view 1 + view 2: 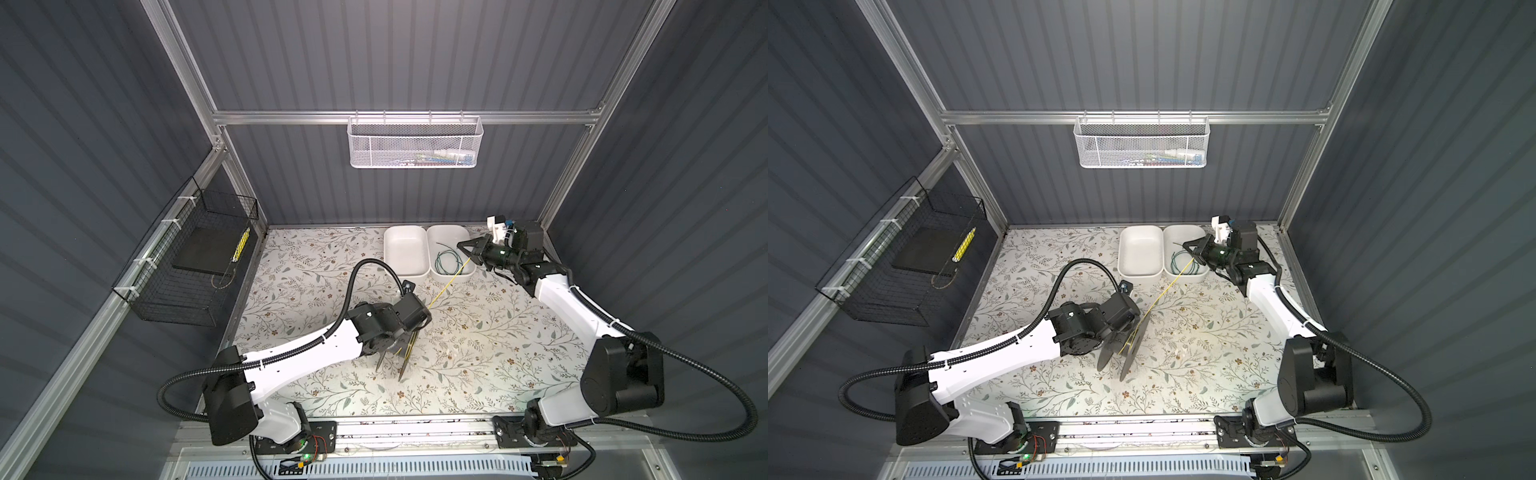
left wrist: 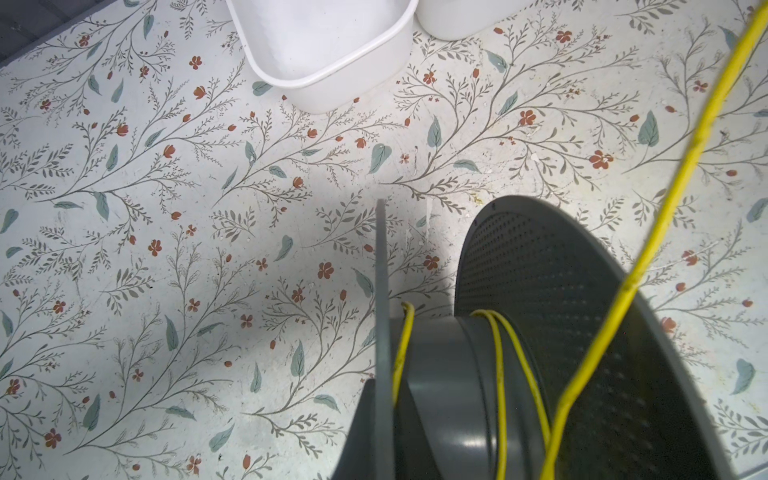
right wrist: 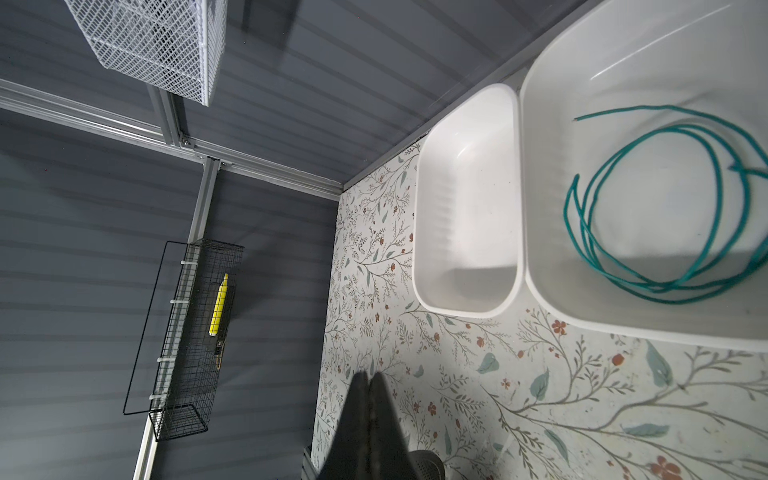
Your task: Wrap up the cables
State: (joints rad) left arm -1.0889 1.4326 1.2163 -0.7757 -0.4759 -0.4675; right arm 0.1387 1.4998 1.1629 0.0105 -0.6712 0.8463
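Two cables (image 2: pixel 699 139), two tubs (image 3: pixel 465 208), one spool (image 2: pixel 561 270)

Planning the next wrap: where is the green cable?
In both top views the green cable lies coiled in the right-hand white bin, beside the empty bin at the back.

The floral-patterned surface (image 1: pixel 478 353) carries an empty white tub (image 1: pixel 406 249) and a second white tub (image 1: pixel 451 237), side by side at its far edge.

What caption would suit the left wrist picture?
A few turns of yellow cable on a gray spool, over a flowered table.
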